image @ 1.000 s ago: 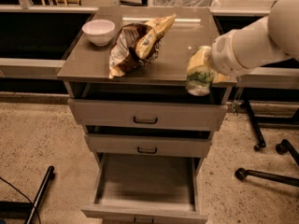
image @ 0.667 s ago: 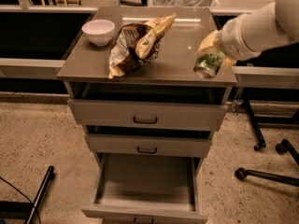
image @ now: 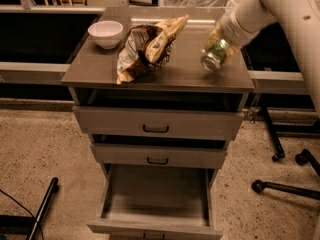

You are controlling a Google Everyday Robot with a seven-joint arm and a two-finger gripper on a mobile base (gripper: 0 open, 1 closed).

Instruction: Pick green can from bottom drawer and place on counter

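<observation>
My gripper (image: 218,43) is opening around the green can (image: 214,55), which is tilted, silver end toward the camera, just above the right part of the counter (image: 180,71). The white arm comes in from the upper right. The bottom drawer (image: 156,196) stands pulled open with a bare floor. The two upper drawers are partly pulled out.
A white bowl (image: 105,33) stands at the counter's back left. A brown-and-yellow chip bag (image: 147,46) lies in the counter's middle, left of the can. Chair legs and castors (image: 280,184) stand on the floor at the right. A dark bar (image: 42,206) lies at the lower left.
My gripper has carried the green can back from beside the counter's front right edge to over its right part.
</observation>
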